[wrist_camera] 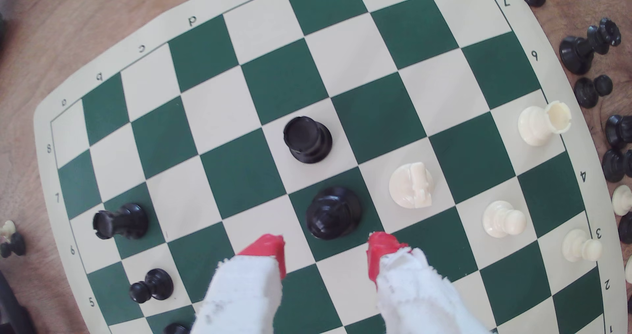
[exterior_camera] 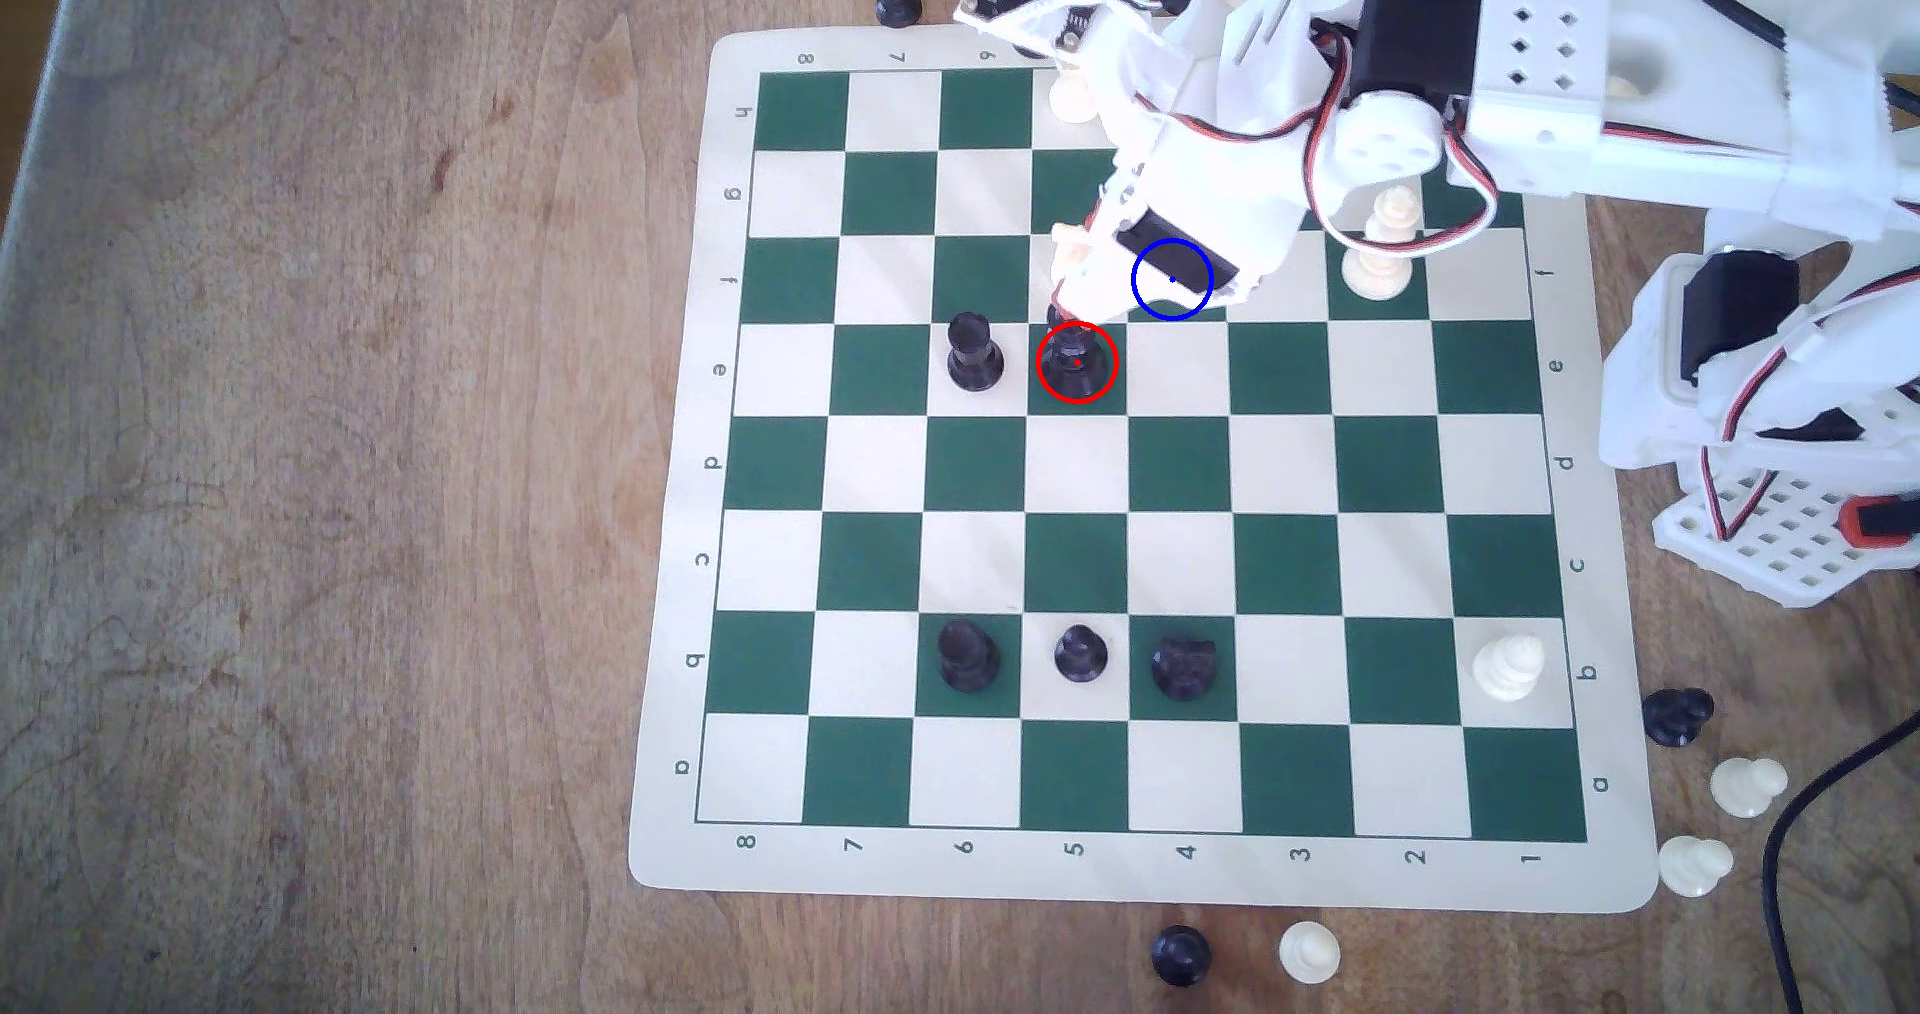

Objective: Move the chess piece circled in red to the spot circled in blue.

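Exterior view: wide look down on worktop (exterior_camera: pixel 312 453), board, arm.
Worktop: wood, carrying board; spare pieces lying off the mat's edges, out of play.
Board (exterior_camera: pixel 675 661): green and cream mat, flat, rank and file marks on its border.
Arm (exterior_camera: pixel 1538 111): white, reaching in from exterior view's right, wrist pitched down over the middle files so the tool comes at the piece from above.
Spot (exterior_camera: pixel 1172 280): green square ringed blue, diagonal neighbour of the red-ringed square, largely hidden under the wrist in exterior view.
Rook (exterior_camera: pixel 974 351): black, flat-topped, upright on the cream square next to the piece, on exterior view's left; close enough to be knocked during a lift.
Knight (wrist_camera: pixel 411 185): white, near the piece, on the square just behind it in exterior view.
Piece (exterior_camera: pixel 1077 363): tall, black, upright on its red-ringed green square, not lifted.
Tool (wrist_camera: pixel 326 252): spread apart, holding nothing; red tips short of the piece and wider than its base, apparently lined up to straddle it.
Step judged: approach, grip not yet made.
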{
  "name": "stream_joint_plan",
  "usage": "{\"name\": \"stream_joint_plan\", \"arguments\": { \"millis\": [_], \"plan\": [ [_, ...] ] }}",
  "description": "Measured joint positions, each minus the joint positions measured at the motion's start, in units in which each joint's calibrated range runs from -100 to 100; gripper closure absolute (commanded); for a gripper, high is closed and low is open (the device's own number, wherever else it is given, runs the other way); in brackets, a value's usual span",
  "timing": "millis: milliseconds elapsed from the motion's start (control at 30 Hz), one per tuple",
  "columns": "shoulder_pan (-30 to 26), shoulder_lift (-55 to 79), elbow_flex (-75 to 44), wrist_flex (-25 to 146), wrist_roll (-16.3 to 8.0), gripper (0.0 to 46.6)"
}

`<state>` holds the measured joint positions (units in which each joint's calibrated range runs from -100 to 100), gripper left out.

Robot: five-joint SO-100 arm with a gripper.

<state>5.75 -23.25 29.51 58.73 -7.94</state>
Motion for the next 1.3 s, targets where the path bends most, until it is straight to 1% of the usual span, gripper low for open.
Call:
{"name": "stream_joint_plan", "arguments": {
  "millis": [133,167,300,833,1300],
  "plan": [
    [-0.3,2.8,0.0,-0.1,0.2,31.7],
    [-0.5,3.7,0.0,-0.3,0.2,30.7],
    [-0.6,5.9,0.0,-2.6,0.2,30.1],
    [-0.6,11.4,0.0,-6.4,0.2,30.9],
    [-0.6,13.9,0.0,-7.3,0.3,32.5]
  ]
}}
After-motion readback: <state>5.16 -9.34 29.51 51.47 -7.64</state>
